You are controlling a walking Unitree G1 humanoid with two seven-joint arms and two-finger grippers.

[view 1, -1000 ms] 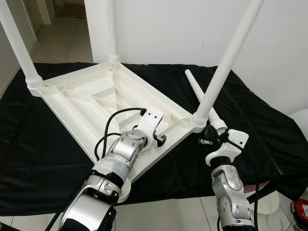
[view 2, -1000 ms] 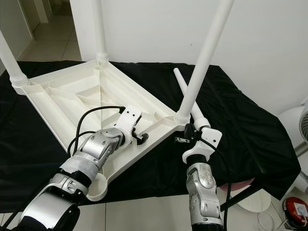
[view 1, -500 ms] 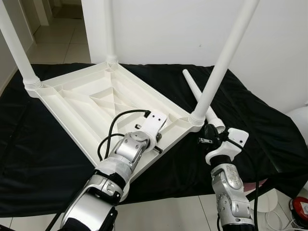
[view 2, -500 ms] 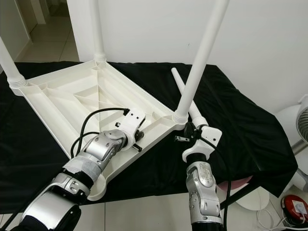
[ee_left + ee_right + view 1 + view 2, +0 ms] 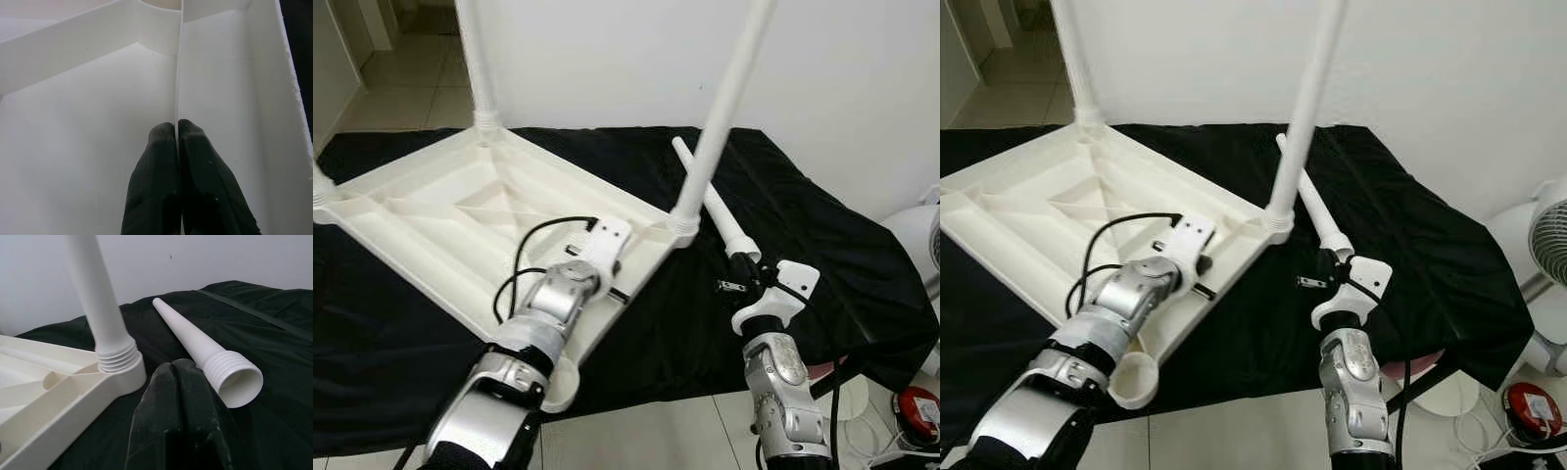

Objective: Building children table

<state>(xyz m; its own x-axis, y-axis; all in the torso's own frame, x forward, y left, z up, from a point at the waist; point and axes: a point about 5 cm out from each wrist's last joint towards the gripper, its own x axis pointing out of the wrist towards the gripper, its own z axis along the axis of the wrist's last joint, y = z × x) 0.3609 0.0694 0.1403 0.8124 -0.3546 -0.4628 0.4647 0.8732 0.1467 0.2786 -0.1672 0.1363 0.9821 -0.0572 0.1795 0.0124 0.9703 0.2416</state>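
The white plastic table top [image 5: 421, 230] lies upside down on a black cloth [image 5: 842, 245]. Three white legs stand screwed into its corners, the nearest one [image 5: 710, 127] rising at the right corner. The near corner socket [image 5: 560, 377] holds no leg. A loose leg [image 5: 710, 206] lies on the cloth beside that right corner, threaded end [image 5: 232, 377] toward me. My left gripper [image 5: 176, 128] is shut on a thin rib inside the table top's near edge [image 5: 619, 292]. Low by the loose leg's threaded end, my right gripper [image 5: 732, 286] is shut with nothing in it [image 5: 178, 369].
A white wall [image 5: 862, 78] stands behind the cloth-covered surface. A white fan [image 5: 1549, 230] stands at the right, and a red object [image 5: 920, 406] lies on the floor below it. Tiled floor [image 5: 401, 88] leads away at the far left.
The table top has slid left with my left gripper, opening a gap between its right corner and the loose leg. The right gripper has stayed put. The camera has shifted a little.
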